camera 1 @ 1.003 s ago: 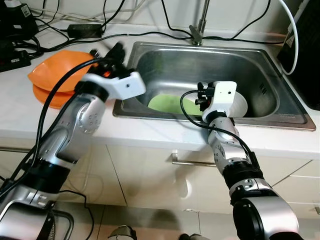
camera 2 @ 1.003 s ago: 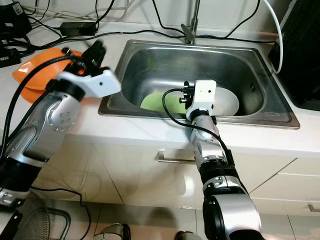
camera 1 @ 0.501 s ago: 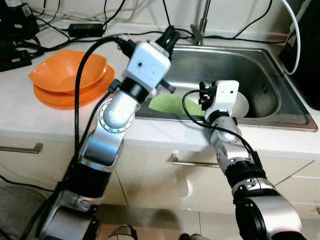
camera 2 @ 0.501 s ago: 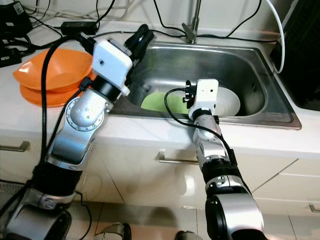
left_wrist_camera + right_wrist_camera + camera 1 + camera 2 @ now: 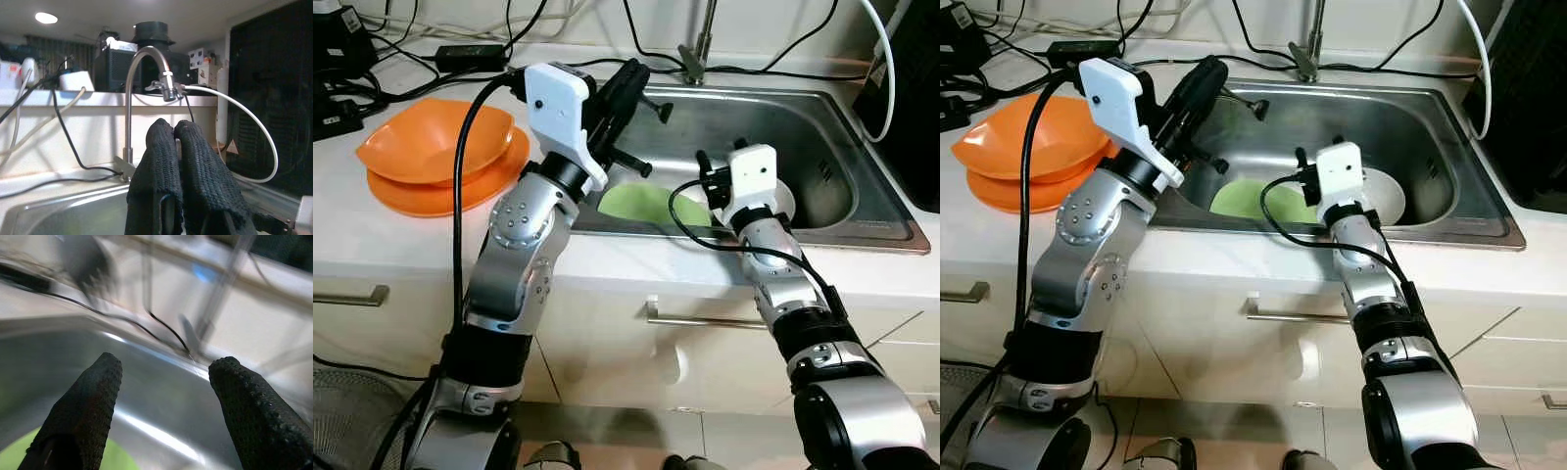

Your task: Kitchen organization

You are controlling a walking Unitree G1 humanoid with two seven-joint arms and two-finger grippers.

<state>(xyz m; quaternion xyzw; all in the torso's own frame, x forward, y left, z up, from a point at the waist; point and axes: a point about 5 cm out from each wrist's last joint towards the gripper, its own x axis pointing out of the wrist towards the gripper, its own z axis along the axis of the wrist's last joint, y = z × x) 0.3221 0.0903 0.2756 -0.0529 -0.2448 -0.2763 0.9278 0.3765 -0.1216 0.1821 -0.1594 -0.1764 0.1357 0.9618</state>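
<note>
green plate [image 5: 651, 204] — flat in sink | white bowl [image 5: 783, 201] beside it | orange bowls [image 5: 435, 157] — stacked on counter

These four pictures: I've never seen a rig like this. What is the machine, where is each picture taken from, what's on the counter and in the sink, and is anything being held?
This is a humanoid robot with two silver arms, standing at a kitchen counter. The two wide pictures come from a stereo camera on its head, looking down. The other two come from cameras on its wrists, looking along the black fingers.

On the counter sit stacked orange dishes and some black cables. In the steel sink lie a green plate and a white bowl; a tap stands behind.

The left gripper is raised over the sink's left edge, fingers pressed together, holding nothing. The right gripper reaches low into the sink above the green plate, fingers spread apart, also holding nothing.
</note>
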